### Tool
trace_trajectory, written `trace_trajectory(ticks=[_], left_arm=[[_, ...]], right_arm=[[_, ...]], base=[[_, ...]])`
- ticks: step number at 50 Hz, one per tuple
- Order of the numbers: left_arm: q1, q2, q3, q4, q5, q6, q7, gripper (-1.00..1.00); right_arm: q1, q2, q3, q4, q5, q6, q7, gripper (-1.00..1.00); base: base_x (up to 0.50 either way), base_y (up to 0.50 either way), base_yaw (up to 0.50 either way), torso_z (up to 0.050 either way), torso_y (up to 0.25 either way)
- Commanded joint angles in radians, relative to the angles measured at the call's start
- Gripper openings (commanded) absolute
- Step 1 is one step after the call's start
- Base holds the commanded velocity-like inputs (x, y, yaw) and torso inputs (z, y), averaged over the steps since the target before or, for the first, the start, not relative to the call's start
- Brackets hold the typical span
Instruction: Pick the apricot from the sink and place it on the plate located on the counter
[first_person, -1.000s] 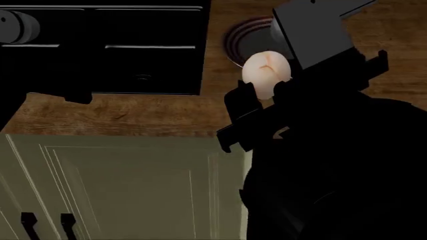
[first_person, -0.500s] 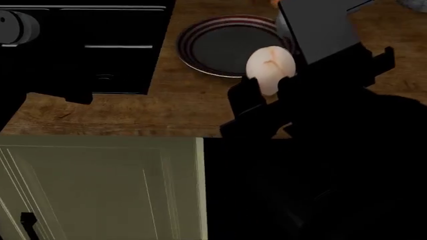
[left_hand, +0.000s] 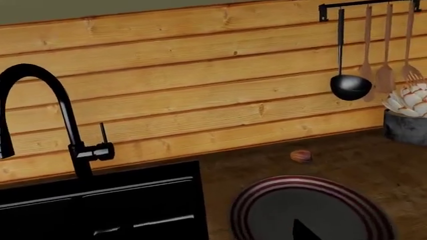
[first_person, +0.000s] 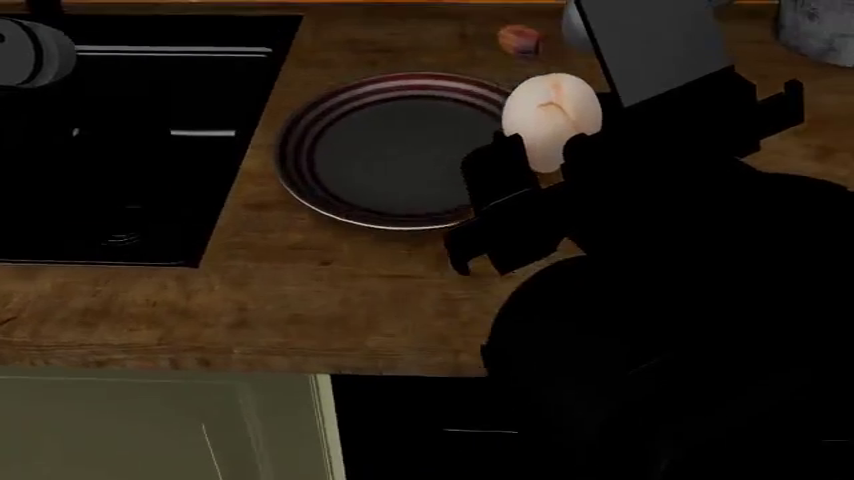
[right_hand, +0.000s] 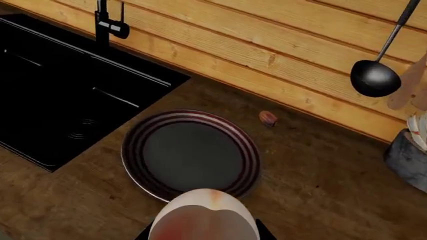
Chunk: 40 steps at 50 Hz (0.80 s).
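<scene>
The apricot, pale peach-cream with a crease, is held in my right gripper, which is shut on its lower part. It hangs above the counter just at the right rim of the plate. In the right wrist view the apricot fills the near edge, with the striped plate just beyond it. The black sink lies left of the plate. Of my left gripper only one dark tip shows, over the plate.
A small orange-brown lump lies on the counter behind the plate. A black faucet stands at the sink's back. A ladle and utensils hang on the pine wall. A grey pot stands at the far right.
The head view has shifted: sink and plate slid left and down in it, and the whole plate now shows. The right gripper still holds the apricot, now by the plate's right rim.
</scene>
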Motion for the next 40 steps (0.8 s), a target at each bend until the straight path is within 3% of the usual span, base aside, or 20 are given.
trace_trajectory(ticks=[1, 19, 40], left_arm=[[0.0, -0.003, -0.004, 0.013, -0.002, 0.0, -0.003, 1.0], [0.003, -0.01, -0.008, 0.017, -0.011, 0.0, -0.01, 1.0], [0.001, -0.001, -0.026, 0.014, -0.026, 0.002, -0.012, 1.0]], right_arm=[[-0.006, 0.005, -0.017, -0.005, -0.013, -0.019, -0.01, -1.0], [-0.006, 0.004, -0.019, -0.004, -0.004, -0.015, -0.011, -1.0], [0.003, 0.012, -0.046, -0.011, -0.007, -0.003, -0.035, -1.0]], base=[[0.48, 0.0, 0.0, 0.0, 0.0], [0.48, 0.01, 0.0, 0.0, 0.0], [0.0, 0.0, 0.0, 0.0, 0.006]])
